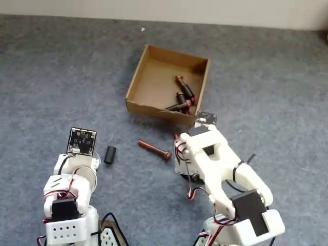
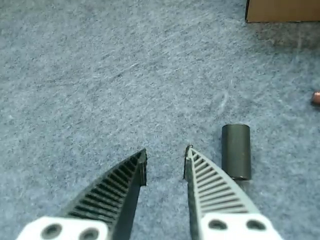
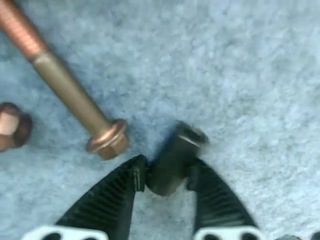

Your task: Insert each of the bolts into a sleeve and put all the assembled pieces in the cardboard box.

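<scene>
High view: one long copper metal bolt loose, axis 10–4 o'clock, head at 4; one short black cylindrical sleeve at its 9, axis 12–6; brown cardboard box at 12.
Left wrist view: left gripper released, empty.
Right wrist view: right gripper closes on second black sleeve.

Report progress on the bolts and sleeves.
Done: several assembled pieces lie in the cardboard box. Under way: the right pincer closes on a black sleeve beside a loose bolt. Left: a second sleeve lies by the open left pincer; neither sleeve holds a bolt yet.

Cardboard box cropped; bolt mostly off-frame.
</scene>
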